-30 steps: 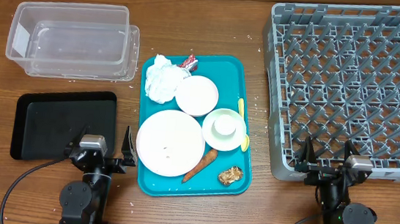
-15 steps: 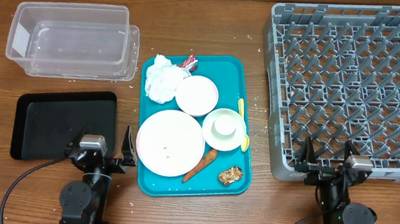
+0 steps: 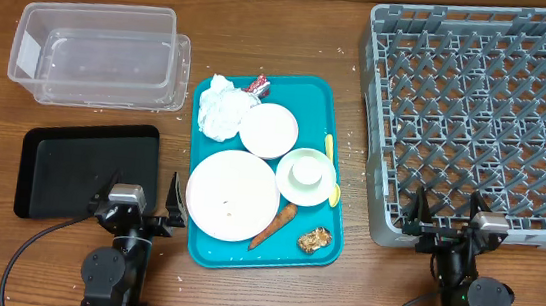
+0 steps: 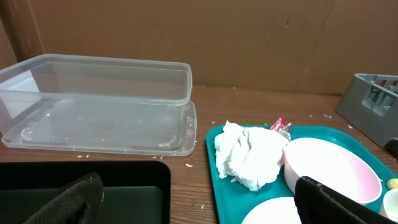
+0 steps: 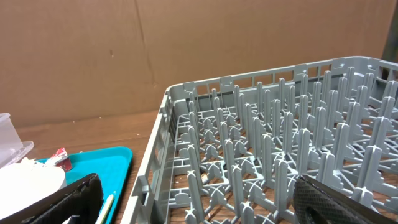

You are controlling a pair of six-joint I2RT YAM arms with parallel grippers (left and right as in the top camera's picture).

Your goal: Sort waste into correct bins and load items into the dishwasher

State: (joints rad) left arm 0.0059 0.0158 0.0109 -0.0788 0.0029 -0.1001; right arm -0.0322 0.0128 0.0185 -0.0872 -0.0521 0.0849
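Note:
On the teal tray (image 3: 315, 105) lie a crumpled napkin (image 3: 220, 108), a red-and-white wrapper (image 3: 258, 86), a pink plate (image 3: 268, 130), a large white plate (image 3: 232, 195), a white bowl (image 3: 304, 176) with the cup in it, a yellow spoon (image 3: 330, 164), a carrot piece (image 3: 273, 225) and a brown chunk (image 3: 314, 239). My left gripper (image 3: 144, 193) (image 4: 199, 208) is open and empty between the black tray (image 3: 71, 169) and the teal tray. My right gripper (image 3: 445, 215) (image 5: 199, 208) is open and empty at the grey rack's (image 3: 370, 132) near edge.
The clear tub (image 3: 91, 65) stands empty at the back left, beyond the black tray. The left wrist view shows the tub (image 4: 99, 93), napkin (image 4: 249, 155) and pink plate (image 4: 329, 165). Rice grains are scattered on the wood. A cardboard wall runs behind the table.

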